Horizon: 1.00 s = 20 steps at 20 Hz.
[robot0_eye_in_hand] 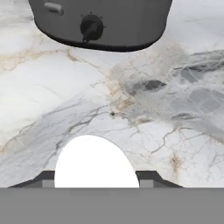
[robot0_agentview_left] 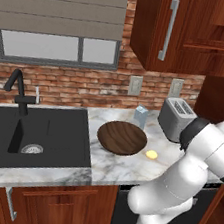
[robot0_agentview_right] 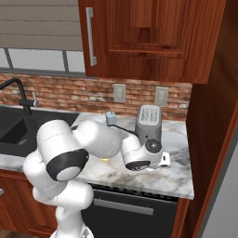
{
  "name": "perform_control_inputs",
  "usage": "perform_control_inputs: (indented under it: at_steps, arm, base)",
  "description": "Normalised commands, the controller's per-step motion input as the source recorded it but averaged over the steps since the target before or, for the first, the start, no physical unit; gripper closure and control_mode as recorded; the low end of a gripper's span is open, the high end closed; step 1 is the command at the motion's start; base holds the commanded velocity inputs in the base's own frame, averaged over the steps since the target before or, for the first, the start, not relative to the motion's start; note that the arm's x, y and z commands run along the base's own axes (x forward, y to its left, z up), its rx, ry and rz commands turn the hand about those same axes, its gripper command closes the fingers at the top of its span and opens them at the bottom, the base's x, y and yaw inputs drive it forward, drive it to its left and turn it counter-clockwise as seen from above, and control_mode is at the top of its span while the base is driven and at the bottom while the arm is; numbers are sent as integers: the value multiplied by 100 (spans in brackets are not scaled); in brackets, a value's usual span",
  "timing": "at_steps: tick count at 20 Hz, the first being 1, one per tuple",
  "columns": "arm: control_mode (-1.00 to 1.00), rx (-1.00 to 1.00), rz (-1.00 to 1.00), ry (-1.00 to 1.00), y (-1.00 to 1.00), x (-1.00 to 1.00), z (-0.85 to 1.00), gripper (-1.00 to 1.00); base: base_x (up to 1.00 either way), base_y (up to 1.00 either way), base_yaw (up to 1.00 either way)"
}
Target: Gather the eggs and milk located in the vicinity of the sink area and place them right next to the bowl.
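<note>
**Ana:** How do the jaws stand?

**Ben:** Open. The dark fingertips [robot0_eye_in_hand: 148, 177] rise at the bottom of the hand view, on either side of a white egg-shaped thing over the marble table [robot0_eye_in_hand: 175, 109].

**Ana:** What lies closest to them?

**Ben:** The white egg-shaped thing, right between the tips. The toaster [robot0_eye_in_hand: 100, 22] is farther off at 12 o'clock, with its front face and a black knob [robot0_eye_in_hand: 91, 28] turned toward them. In the right base view the arm [robot0_agentview_right: 93, 139] folds low across the table, and its far end hangs just at the toaster's 6 o'clock.

**Ana:** Where is the egg?

**Ben:** The egg [robot0_agentview_left: 151, 154] lies on the table, just beside the bowl [robot0_agentview_left: 122, 138] at about its 4 o'clock. It is close to the rim, though whether it touches cannot be told. The arm's white elbow stands at the egg's 3 o'clock.

**Ana:** And the milk?

**Ben:** The milk [robot0_agentview_left: 140, 116] stands upright near the brick wall, at about 1 o'clock of the bowl and close behind its rim. The toaster is at the milk's 3 o'clock, a small gap apart.

**Ana:** The sink area?

**Ben:** The sink area [robot0_agentview_left: 36, 128] is at the bowl's 9 o'clock, a black basin set into the table, with two round drains. The black tap [robot0_agentview_left: 17, 88] is at its 12 o'clock edge. Two wall outlets [robot0_agentview_left: 135, 85] sit above the milk, and a dark wood cabinet [robot0_agentview_left: 196, 30] hangs over the toaster.
</note>
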Motion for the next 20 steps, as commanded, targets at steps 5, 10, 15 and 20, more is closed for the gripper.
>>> perform_control_inputs:
  at_steps: [5, 10, 15, 20]
  arm:
    - [-100, 0, 19, -3, 28, -12, 35, 100]
    - [-100, 0, 22, 0, 27, 0, 58, 100]
    - [-100, 0, 26, 0, 23, -4, 51, 100]
    - [-100, 0, 25, 0, 26, -19, 19, 100]
  base:
    - [0, 0, 0]
    - [0, 0, 0]
    - [0, 0, 0]
    - [0, 0, 0]
